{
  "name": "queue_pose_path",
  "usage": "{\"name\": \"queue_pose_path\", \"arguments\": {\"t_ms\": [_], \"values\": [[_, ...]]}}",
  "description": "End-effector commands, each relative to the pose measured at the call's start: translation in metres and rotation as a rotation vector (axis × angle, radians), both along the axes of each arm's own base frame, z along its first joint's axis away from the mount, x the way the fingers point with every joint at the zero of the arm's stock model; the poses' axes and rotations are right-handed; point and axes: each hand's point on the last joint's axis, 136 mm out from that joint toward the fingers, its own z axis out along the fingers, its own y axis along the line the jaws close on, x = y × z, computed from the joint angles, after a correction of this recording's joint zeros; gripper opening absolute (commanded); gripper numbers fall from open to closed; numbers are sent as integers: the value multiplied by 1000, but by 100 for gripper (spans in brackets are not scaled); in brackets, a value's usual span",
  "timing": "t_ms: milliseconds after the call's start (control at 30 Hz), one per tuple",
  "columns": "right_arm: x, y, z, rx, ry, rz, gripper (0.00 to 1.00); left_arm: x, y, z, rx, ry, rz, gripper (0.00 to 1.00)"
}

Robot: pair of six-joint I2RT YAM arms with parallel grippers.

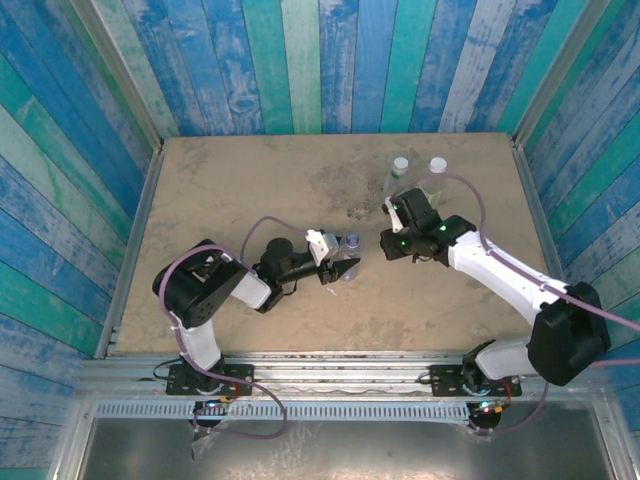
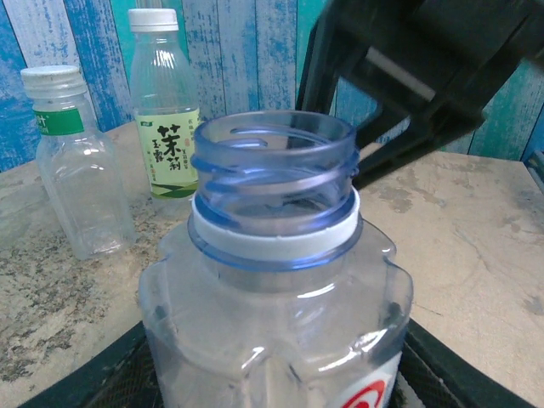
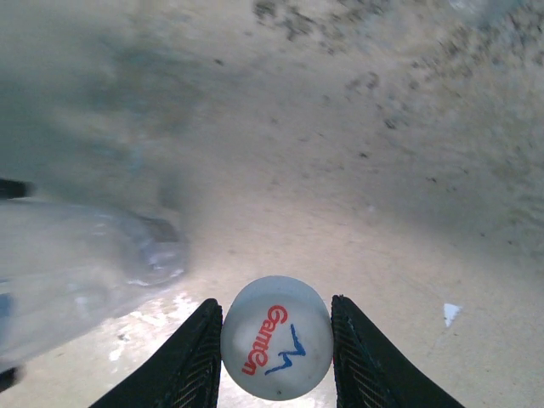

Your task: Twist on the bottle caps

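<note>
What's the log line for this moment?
left pincer: grips uncapped bottle | right pincer: grips white cap | cap not yet on | short bottle, tall bottle: capped

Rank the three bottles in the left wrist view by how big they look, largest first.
1. Open bottle, though it is nearest the camera.
2 and 3. Squat capped bottle and tall capped bottle: about alike, the latter partly hidden, so unranked.

My worn tan flat tabletop (image 1: 250, 195), stained in spots, carries a squat clear plastic green-banded btl (image 2: 76, 170) w/ white cap. Just beside it stands a taller clear yellow-green-labelled btl (image 2: 166, 127), also capped.
</note>
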Motion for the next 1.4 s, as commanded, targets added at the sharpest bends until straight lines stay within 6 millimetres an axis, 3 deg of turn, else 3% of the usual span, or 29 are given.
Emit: {"name": "queue_pose_path", "arguments": {"t_ms": [0,233,433,867,1367], "values": [[-18,14,21,-4,6,87,37,3,0,-14,18,25,5,58],[-25,41,59,50,-46,171,36,6,3,-15,3,43,7,55],[-26,52,78,107,-81,207,36,5,1,-18,12,51,-6,55],[-23,77,66,43,-9,303,36,4,-1,-22,17,59,-21,55],[-11,80,52,-27,30,283,34,4,-2,-26,39,54,-30,56]]}}
